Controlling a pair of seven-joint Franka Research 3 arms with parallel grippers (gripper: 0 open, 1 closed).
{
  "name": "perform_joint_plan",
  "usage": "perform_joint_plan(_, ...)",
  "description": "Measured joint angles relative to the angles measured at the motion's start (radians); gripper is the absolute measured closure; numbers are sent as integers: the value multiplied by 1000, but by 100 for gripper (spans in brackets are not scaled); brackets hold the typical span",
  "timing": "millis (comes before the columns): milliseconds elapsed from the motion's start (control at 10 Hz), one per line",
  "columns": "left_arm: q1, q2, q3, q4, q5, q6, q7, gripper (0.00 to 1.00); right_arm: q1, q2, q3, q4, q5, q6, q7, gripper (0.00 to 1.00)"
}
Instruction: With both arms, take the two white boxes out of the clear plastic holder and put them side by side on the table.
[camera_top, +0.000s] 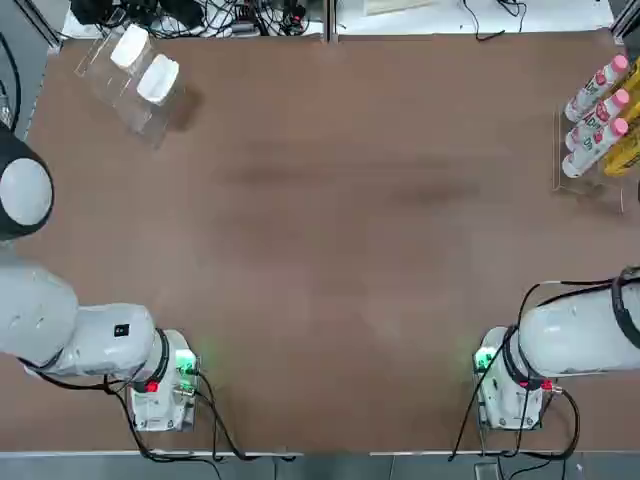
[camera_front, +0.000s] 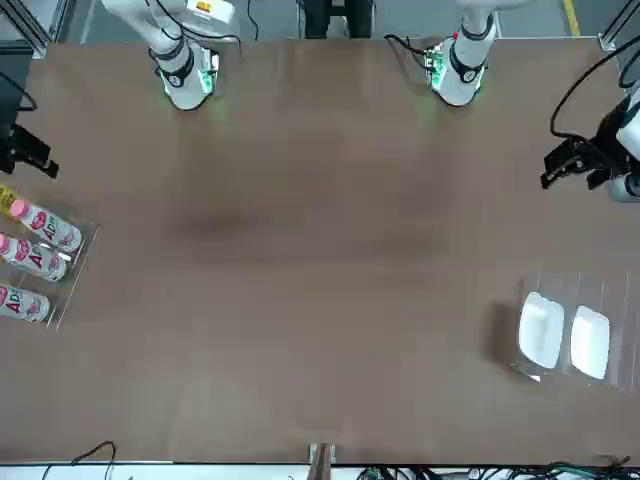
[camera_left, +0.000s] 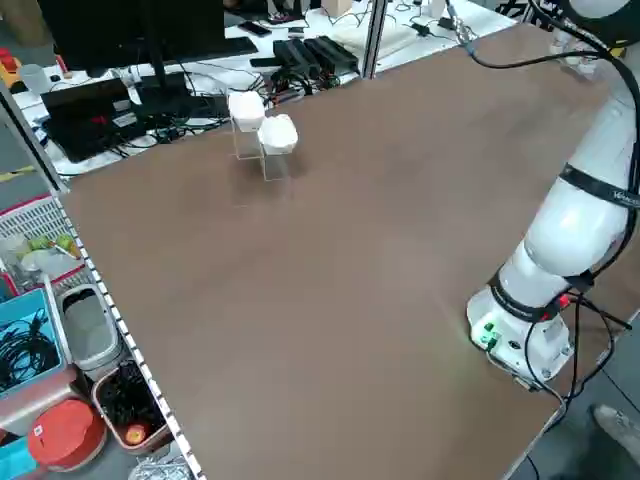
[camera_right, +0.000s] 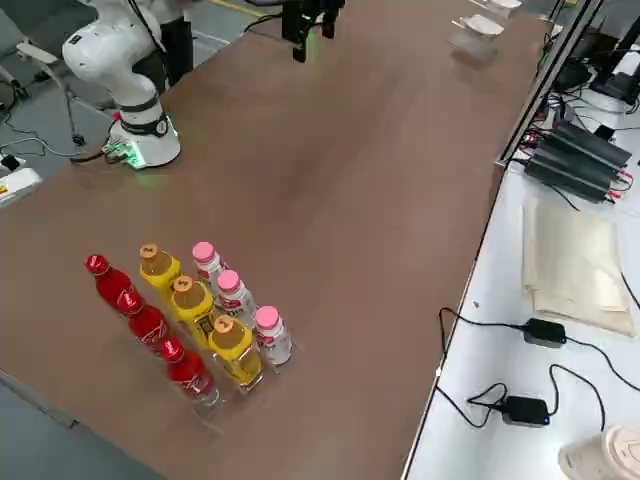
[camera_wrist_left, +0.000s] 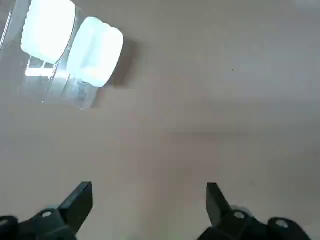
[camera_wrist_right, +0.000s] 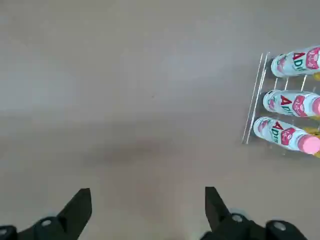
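Observation:
The two white boxes (camera_top: 130, 45) (camera_top: 158, 78) stand in the clear plastic holder (camera_top: 118, 88) at the table's (camera_top: 330, 250) far left corner. The front view shows both boxes (camera_front: 540, 330) (camera_front: 589, 342) side by side in the holder. My left gripper (camera_wrist_left: 148, 187) hangs open and empty above bare tabletop, well short of the boxes (camera_wrist_left: 95, 50). My right gripper (camera_wrist_right: 146, 191) is also open and empty, raised over the table's right part. In the front view the left gripper (camera_front: 580, 165) is near the table's right edge.
A clear rack of pink-capped white bottles (camera_top: 598, 115), with yellow and red ones (camera_right: 190, 310), sits at the far right edge. Both arm bases (camera_top: 165, 385) (camera_top: 508, 385) stand at the near edge. Cables and equipment lie beyond the far edge.

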Motion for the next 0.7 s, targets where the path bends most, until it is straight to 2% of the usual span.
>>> perform_joint_plan(300,17,16,3,-8,2,-6,0,0,0,5,1,-14,0,67,-2,0)
perform_joint_plan(500,27,100,8,-16,38,35,1,0,2,12,4,-15,0,69,-11,0)
perform_joint_plan(700,25,192,5,-18,127,147,19,0,16,19,11,-16,0,70,-36,0)
